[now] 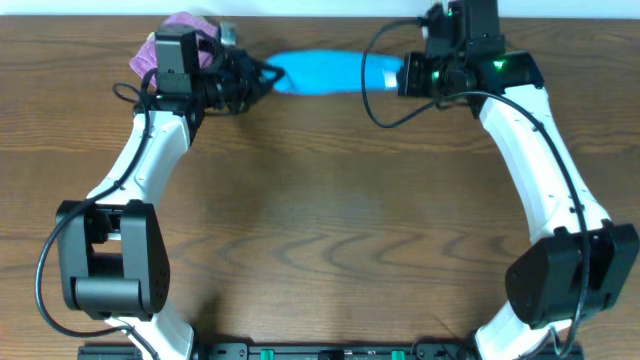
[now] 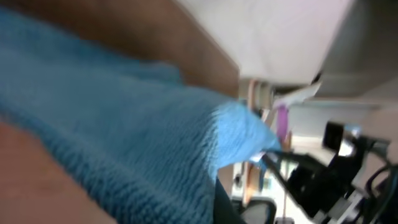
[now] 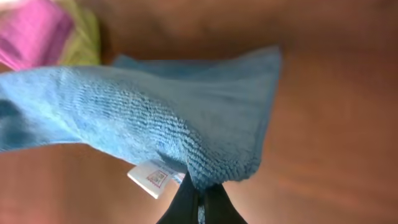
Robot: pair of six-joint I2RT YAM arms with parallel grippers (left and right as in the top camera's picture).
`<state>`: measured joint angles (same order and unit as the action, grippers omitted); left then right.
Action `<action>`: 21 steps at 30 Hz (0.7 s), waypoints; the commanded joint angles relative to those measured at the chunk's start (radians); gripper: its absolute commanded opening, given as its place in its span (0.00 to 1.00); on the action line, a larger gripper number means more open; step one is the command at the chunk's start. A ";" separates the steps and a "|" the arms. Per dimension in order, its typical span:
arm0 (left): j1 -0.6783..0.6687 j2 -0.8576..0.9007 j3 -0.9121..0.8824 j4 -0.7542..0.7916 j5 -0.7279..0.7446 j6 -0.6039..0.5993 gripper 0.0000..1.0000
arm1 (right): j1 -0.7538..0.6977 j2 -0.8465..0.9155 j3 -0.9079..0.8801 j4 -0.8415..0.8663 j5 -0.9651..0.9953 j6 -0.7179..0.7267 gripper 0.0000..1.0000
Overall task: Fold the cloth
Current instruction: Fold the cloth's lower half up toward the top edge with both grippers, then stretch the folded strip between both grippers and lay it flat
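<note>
"Where is your cloth?"

"Your sky-blue cloth [image 1: 320, 72] stretches in a narrow band just right of the purple cloth [image 1: 180, 40]."

"And your grippers?"

"Your left gripper [image 1: 262, 75] is closed on the end nearest the purple cloth. Your right gripper [image 3: 200, 199] is clamped tight on the far end, beside a white label [image 3: 149, 179]. A yellow-green cloth [image 3: 84, 37] touches the purple cloth."
</note>
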<state>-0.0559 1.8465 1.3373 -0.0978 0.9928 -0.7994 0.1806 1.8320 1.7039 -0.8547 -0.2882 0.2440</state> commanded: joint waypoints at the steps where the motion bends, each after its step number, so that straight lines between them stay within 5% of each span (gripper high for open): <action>1: 0.005 0.012 0.008 -0.115 0.064 0.188 0.06 | -0.004 -0.011 0.011 -0.086 0.057 -0.044 0.02; 5: 0.005 0.012 0.008 -0.421 0.063 0.406 0.06 | -0.003 -0.011 0.009 -0.251 0.064 -0.066 0.01; 13: 0.001 0.012 0.002 -0.775 -0.009 0.658 0.06 | -0.003 -0.011 -0.026 -0.372 0.061 -0.093 0.02; 21: -0.017 0.012 -0.207 -0.753 -0.008 0.689 0.06 | -0.003 -0.118 -0.351 -0.227 0.044 -0.095 0.01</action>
<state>-0.0704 1.8465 1.2182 -0.8577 1.0168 -0.1520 0.1818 1.7882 1.4498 -1.1057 -0.2829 0.1661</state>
